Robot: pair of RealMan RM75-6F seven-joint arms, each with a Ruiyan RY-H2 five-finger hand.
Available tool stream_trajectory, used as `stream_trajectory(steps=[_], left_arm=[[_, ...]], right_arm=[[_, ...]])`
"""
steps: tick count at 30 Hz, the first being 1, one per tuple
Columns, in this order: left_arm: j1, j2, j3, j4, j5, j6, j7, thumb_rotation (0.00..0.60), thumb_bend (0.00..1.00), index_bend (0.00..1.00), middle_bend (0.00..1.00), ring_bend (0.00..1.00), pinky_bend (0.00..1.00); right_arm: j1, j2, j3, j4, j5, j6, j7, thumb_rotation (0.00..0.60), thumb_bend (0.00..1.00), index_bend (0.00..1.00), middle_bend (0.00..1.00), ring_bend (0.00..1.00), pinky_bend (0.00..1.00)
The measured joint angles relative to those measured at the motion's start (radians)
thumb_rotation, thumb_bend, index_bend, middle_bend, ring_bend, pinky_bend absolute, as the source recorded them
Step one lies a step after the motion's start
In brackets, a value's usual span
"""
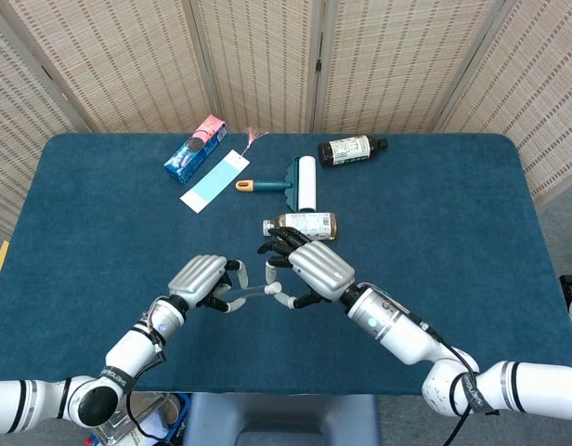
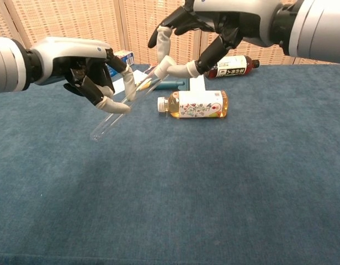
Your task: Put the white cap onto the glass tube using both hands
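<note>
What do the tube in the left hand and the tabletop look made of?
The clear tube: looks like glass, though clear plastic can't be ruled out; glossy, and the cloth shows through it. The dark blue tabletop: a matte covering that looks like felt or short-pile fabric, with a fuzzy mottled texture and no glare.

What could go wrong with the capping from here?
1. The left hand holds the glass tube tilted in mid-air by a few fingers; a push from the cap could make it slip or drop.
2. The right hand pinches the white cap at the tube's mouth; misalignment could jam it.
</note>
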Motion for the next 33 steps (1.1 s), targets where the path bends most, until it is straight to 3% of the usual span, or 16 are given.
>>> stream_trajectory(steps=[6, 11, 21, 33], left_arm=[[0.001, 0.005, 0.005, 0.011, -0.005, -0.001, 0.003, 0.6, 0.38, 0.58, 1.0, 0.99, 1.0], [0.003, 0.009, 0.014, 0.029, -0.012, 0.0, 0.011, 0.6, 0.38, 0.58, 1.0, 0.99, 1.0], [-0.004, -0.025, 0.063, 0.13, -0.032, 0.032, 0.121, 0.6, 0.38, 0.58, 1.0, 0.99, 1.0], [-0.055, -0.215, 0.1, 0.322, -0.128, 0.077, 0.322, 0.6, 0.38, 0.54, 1.0, 0.99, 1.0]], right_arm=[[0.004, 0.004, -0.004, 0.001, 0.003, -0.011, -0.008, 0.6, 0.17, 0.33, 0.09, 0.0, 0.0], [0.004, 0.01, -0.005, -0.002, 0.001, -0.012, -0.008, 0.6, 0.08, 0.16, 0.04, 0.0, 0.0], [-0.067, 0.084, -0.011, -0.026, -0.042, 0.081, 0.015, 0.6, 0.07, 0.12, 0.04, 0.0, 0.0], [-0.196, 0.19, -0.047, 0.001, -0.123, 0.21, 0.092, 0.6, 0.07, 0.12, 0.04, 0.0, 0.0]])
